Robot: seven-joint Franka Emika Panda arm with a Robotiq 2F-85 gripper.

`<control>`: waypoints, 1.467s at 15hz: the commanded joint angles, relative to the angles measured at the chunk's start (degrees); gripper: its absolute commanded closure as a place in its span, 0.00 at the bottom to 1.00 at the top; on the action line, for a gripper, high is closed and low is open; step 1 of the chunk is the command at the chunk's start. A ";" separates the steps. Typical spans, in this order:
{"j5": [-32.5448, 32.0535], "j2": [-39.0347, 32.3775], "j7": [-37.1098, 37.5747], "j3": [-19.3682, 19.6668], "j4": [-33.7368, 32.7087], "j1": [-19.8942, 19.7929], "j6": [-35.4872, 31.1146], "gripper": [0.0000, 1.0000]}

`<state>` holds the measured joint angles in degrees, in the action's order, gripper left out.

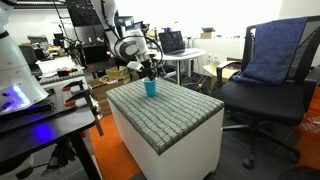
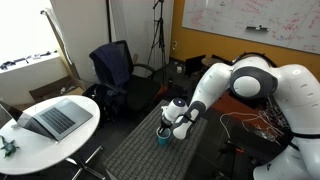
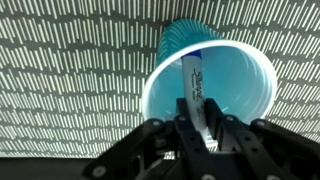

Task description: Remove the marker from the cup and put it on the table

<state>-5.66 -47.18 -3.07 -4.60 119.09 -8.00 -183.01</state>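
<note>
A small teal-blue cup (image 1: 151,88) stands upright near the far edge of the grey woven table top (image 1: 175,118). It also shows in an exterior view (image 2: 163,139). In the wrist view the cup (image 3: 245,75) is seen from above, with a white marker (image 3: 194,78) standing in it. My gripper (image 3: 197,125) is right above the cup, its fingers closed on the marker's upper end. The gripper (image 1: 150,72) hangs just over the cup rim in both exterior views (image 2: 166,128). The marker's lower end is still inside the cup.
A black office chair with a blue cloth (image 1: 268,60) stands beside the table. A small round white table with a laptop (image 2: 52,118) and another chair (image 2: 115,68) are nearby. A cluttered bench (image 1: 30,105) stands on the other side.
</note>
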 commanded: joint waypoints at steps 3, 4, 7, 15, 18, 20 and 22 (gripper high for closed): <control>0.18 2.22 -1.40 -0.50 1.88 -0.64 1.09 0.94; 0.31 2.58 -1.17 -0.06 2.22 -0.23 0.90 0.94; 0.33 3.65 -1.12 -0.12 3.39 -0.31 0.14 0.94; 0.24 9.07 -1.15 -0.31 8.78 -0.14 -0.21 0.94; 0.31 11.53 -0.86 0.97 11.16 1.18 -0.94 0.94; 0.25 12.88 -0.85 1.51 12.40 1.70 -2.03 0.94; 0.25 14.19 -0.83 1.81 13.43 1.98 -2.88 0.94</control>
<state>-5.66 -36.95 -3.08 -4.06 128.70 -7.12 -184.00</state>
